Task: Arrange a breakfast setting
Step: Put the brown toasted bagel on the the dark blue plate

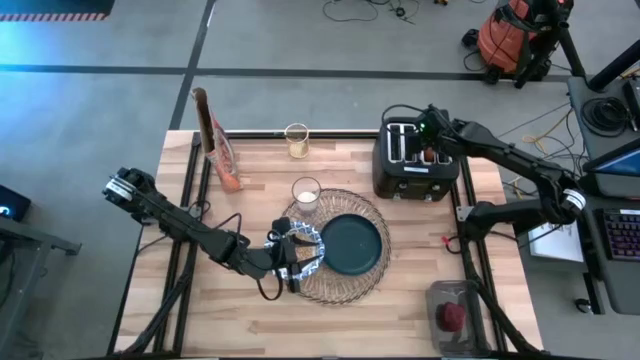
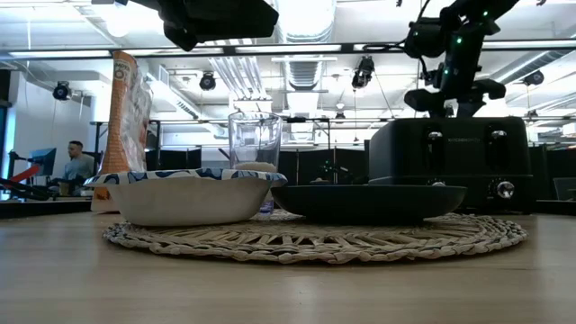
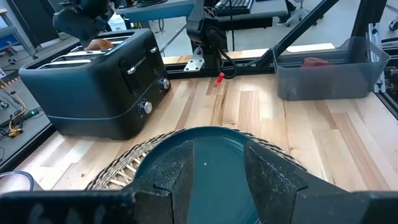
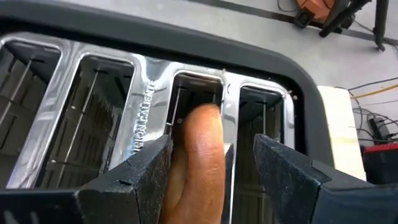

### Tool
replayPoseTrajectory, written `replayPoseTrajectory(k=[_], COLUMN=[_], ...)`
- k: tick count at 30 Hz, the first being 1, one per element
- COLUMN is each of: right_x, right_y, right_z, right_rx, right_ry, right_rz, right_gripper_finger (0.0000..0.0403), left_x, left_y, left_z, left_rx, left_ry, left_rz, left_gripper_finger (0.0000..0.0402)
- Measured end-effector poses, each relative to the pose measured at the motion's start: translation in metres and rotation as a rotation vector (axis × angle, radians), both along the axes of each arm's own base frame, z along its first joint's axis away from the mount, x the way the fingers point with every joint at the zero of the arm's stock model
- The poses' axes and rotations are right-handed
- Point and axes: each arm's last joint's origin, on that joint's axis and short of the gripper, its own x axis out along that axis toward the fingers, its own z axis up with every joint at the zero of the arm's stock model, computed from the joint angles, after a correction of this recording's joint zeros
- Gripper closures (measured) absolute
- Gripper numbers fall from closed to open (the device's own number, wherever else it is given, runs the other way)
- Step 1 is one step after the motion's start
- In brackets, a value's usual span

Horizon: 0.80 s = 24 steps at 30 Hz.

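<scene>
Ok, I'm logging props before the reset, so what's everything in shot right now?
placemat: 1, tan woven, table centre
plate: 1, dark teal, on the placemat
bowl: 1, blue-and-white, on the placemat beside the plate
glasses: 2, clear, one at the placemat's back edge, one near the table's back edge
cereal bag: 1, red-and-white, back left
toaster: 1, black, back right
bagel: 1, browned, sticking up from a toaster slot
bin: 1, clear, front right
fruit: 1, red, in the bin
person: 1, far in the room
left gripper: open, over the bowl
right gripper: over the toaster, at the bagel
</scene>
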Motion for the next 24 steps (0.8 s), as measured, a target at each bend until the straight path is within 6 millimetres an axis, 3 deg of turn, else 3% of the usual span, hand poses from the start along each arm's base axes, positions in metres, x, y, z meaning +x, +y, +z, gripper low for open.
replayPoseTrajectory(k=[6, 17, 24], right_x=[0.0029, 0.004, 0.0048], right_y=[-0.0017, -0.0006, 0.0002], right_z=[-0.0042, -0.0048, -0.005], right_rx=[0.033, 0.07, 0.076], right_ry=[-0.005, -0.038, -0.041], right_rz=[0.021, 0.053, 0.062], right_gripper_finger=[0.0194, 0.0275, 0.0304], left_x=[-0.0004, -0.0011, -0.0013], left_y=[0.0002, 0.0005, 0.0007], left_z=[0.0006, 0.0022, 0.0026], left_rx=[0.0, -0.002, -0.002], left_ry=[0.0, -0.004, -0.005], left_rz=[0.001, 0.002, 0.002], left_gripper_finger=[0.0278, 0.0278, 0.0278])
